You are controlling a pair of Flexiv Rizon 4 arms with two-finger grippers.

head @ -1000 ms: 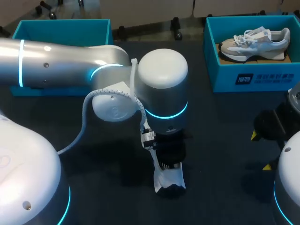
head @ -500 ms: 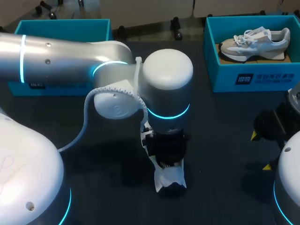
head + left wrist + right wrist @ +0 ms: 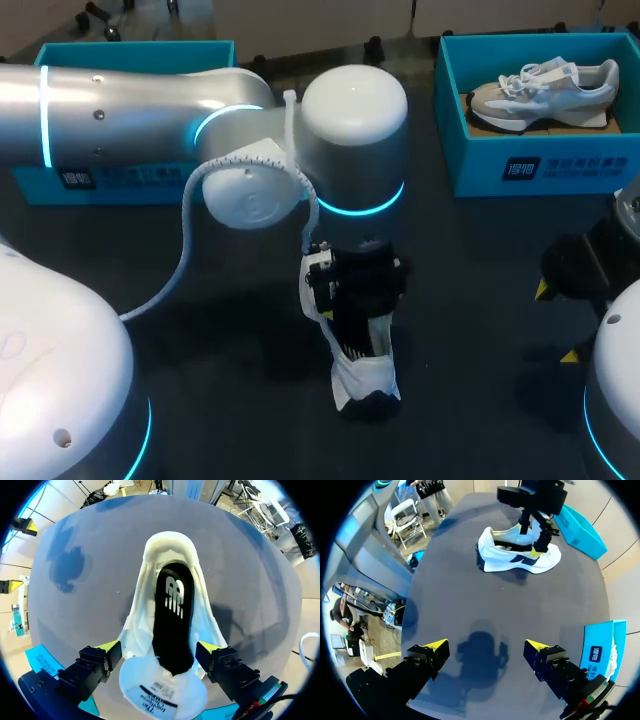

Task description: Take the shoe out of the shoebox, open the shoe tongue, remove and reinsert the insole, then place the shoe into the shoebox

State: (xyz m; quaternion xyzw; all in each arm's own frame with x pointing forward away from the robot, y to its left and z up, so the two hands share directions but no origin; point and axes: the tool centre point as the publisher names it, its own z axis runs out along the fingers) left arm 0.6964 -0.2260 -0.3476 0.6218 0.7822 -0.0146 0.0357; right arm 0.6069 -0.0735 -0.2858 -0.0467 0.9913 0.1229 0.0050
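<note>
The shoe (image 3: 520,560) stood on its sole in the middle of the desk (image 3: 470,300), well apart from the box (image 3: 540,165), with its black insole (image 3: 172,625) lying inside and its tongue (image 3: 162,692) folded outward. The left hand (image 3: 159,649) hung right over it, spread wide, with one yellow tip just beside each flank. The right hand (image 3: 485,650) was also wide and held nothing, over the desk near its right side, while a second shoe (image 3: 545,88) sat in the box.
</note>
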